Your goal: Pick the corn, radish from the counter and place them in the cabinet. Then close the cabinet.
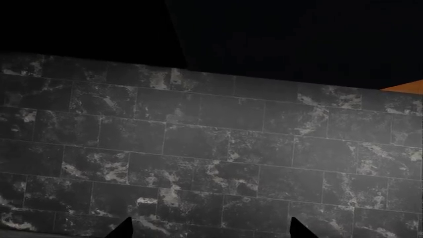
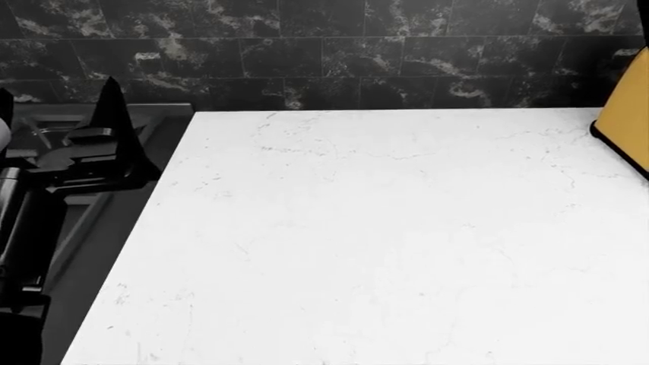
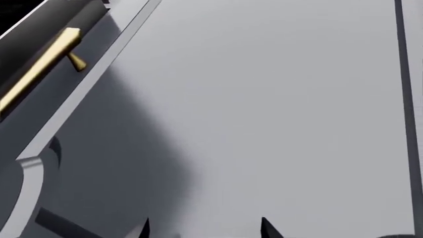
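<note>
White stone counter [image 2: 385,243] fills the head view, with neither corn nor radish showing on it, so their direction from either arm cannot be told. A yellow toaster [image 2: 628,114] sits at its far right edge. Left gripper [image 1: 210,229] and right gripper [image 3: 205,227] both show fingertips spread, holding nothing.

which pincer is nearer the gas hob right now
Left. In the head view the left pincer hangs over the hob, beside the counter. The right pincer is outside that view, facing a grey cabinet front with a gold handle.
</note>
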Robot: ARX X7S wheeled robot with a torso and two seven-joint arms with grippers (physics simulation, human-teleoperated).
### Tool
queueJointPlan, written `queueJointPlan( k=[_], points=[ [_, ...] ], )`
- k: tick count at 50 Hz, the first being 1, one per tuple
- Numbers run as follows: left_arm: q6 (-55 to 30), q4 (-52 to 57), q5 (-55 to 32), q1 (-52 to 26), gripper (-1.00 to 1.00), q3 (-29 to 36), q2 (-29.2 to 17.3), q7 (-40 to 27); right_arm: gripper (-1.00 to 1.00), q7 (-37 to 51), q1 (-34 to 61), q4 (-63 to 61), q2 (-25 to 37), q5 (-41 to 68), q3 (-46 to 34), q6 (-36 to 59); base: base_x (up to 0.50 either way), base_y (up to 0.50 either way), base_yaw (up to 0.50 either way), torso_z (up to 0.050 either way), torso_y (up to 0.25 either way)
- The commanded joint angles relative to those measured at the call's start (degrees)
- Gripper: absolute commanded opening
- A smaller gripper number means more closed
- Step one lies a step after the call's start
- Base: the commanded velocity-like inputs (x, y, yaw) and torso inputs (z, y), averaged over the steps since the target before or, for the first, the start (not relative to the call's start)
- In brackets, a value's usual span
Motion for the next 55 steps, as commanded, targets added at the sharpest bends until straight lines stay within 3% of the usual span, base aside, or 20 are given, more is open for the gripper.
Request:
queueJointPlan(
  k=[1, 12, 20, 25, 33, 46, 55],
  points=[
    [0.1, 0.0, -0.3, -0.2, 1.00, 0.2, -0.2, -0.2, 1.00, 6.8, -4.3, 7.1, 0.0, 6.8, -4.0, 11.8, 0.00, 0.00, 0.00, 0.010, 0.000],
    [0.2, -0.1, -0.1, -0.1, 1.00, 0.9, -0.1, -0.2, 1.00, 6.3, -4.3, 7.1, 0.0, 1.7, 3.5, 14.4, 0.00, 0.00, 0.00, 0.000, 0.000],
    [0.3, 0.2, -0.8, -0.2, 1.00, 0.6, -0.4, -0.6, 1.00, 4.7, -2.0, 6.7, 0.0, 19.1, -12.0, 8.9, 0.00, 0.00, 0.00, 0.001, 0.000],
    [0.5, 0.3, -1.0, 0.1, 1.00, 0.4, -0.6, -0.6, 1.00, 5.4, -1.9, 6.9, 0.0, 24.2, -17.8, 7.6, 0.00, 0.00, 0.00, 0.002, 0.000],
    [0.6, 0.2, -1.4, -0.2, 1.00, 0.2, -1.0, -0.8, 1.00, 4.3, -0.5, 7.0, 0.0, 28.0, -21.2, 5.5, 0.00, 0.00, 0.00, 0.000, 0.000],
    [0.0, 1.0, -2.5, -1.4, 1.00, 1.2, -1.2, -2.0, 1.00, 0.6, 1.9, 4.2, 0.3, 26.3, -21.6, -5.5, 0.00, 0.00, 0.00, 0.000, 0.000],
    [-0.6, 1.8, -4.3, -3.5, 1.00, 2.0, -1.4, -3.5, 1.00, 19.4, 2.4, -34.8, 19.3, 20.3, -22.4, -11.7, 0.00, 0.00, 0.00, 0.000, 0.000]
  ],
)
